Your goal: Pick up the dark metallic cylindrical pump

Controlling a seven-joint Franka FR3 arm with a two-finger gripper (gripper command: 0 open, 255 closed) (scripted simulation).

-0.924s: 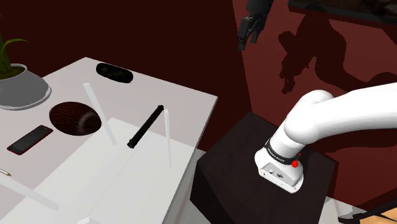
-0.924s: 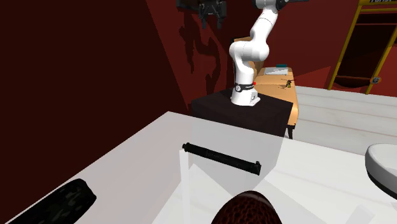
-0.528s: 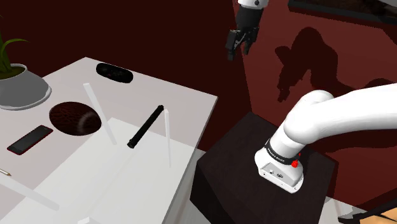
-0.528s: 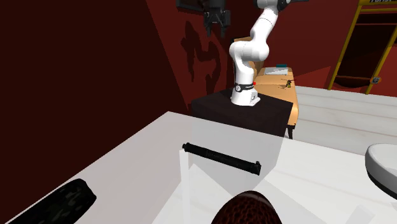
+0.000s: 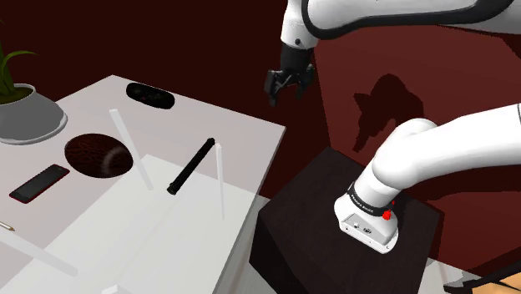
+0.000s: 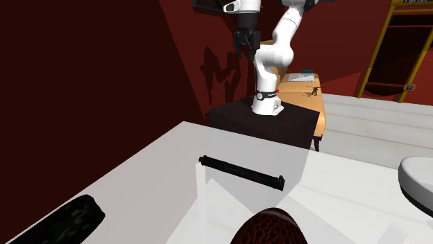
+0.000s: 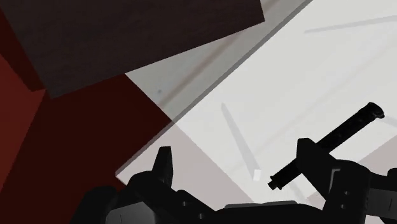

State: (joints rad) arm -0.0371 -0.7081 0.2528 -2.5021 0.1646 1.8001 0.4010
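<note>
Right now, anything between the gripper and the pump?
Shoulder view: open air and bare white table between the gripper and the black pump. One thin pale rod stands close beside the pump's end.

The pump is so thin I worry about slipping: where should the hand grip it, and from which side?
Mid-shaft of the pump, from straight above, open hand turned across its length: it lies flat on the table, a slim straight rod.
</note>
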